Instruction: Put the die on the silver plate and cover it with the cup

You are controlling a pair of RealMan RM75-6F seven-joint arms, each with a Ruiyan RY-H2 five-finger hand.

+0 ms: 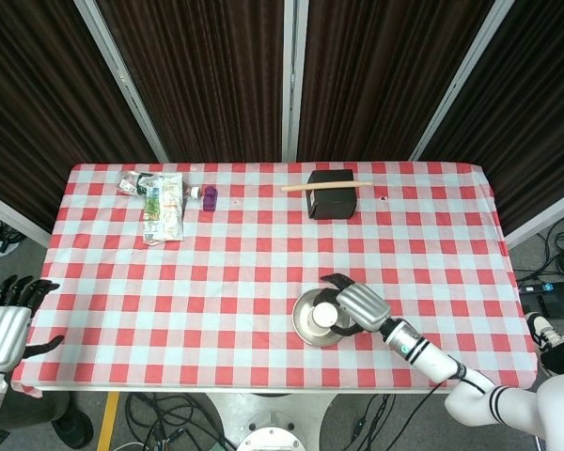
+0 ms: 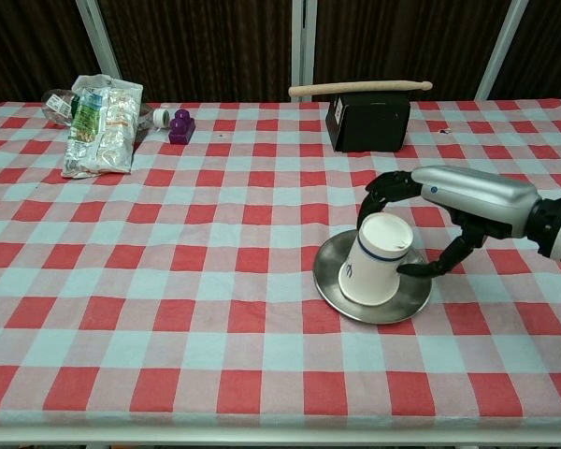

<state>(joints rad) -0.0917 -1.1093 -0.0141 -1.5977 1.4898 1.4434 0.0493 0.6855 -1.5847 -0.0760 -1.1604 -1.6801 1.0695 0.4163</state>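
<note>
The paper cup [image 2: 376, 259] stands upside down on the silver plate [image 2: 332, 288], a little tilted, near the front edge of the counter [image 2: 215, 309]. The die is not visible; I cannot tell if it is under the cup. The right hand [image 2: 467, 201] holds the cup: its fingers [image 2: 379, 192] curl over the far side and the thumb [image 2: 435, 267] presses on the near side. In the head view the same hand [image 1: 357, 305] covers part of the cup [image 1: 327, 316] and the plate [image 1: 305, 319].

The left hand [image 1: 5, 324] is beside the left front corner of the counter, well apart from the plate, with fingers spread and nothing in it.

At the far side a wooden stick [image 2: 360, 88] lies on a black box [image 2: 367, 123]. At the far left lie a snack bag [image 2: 98, 126], a purple block [image 2: 181, 127] and a small white cap [image 2: 160, 116] just beside it.
</note>
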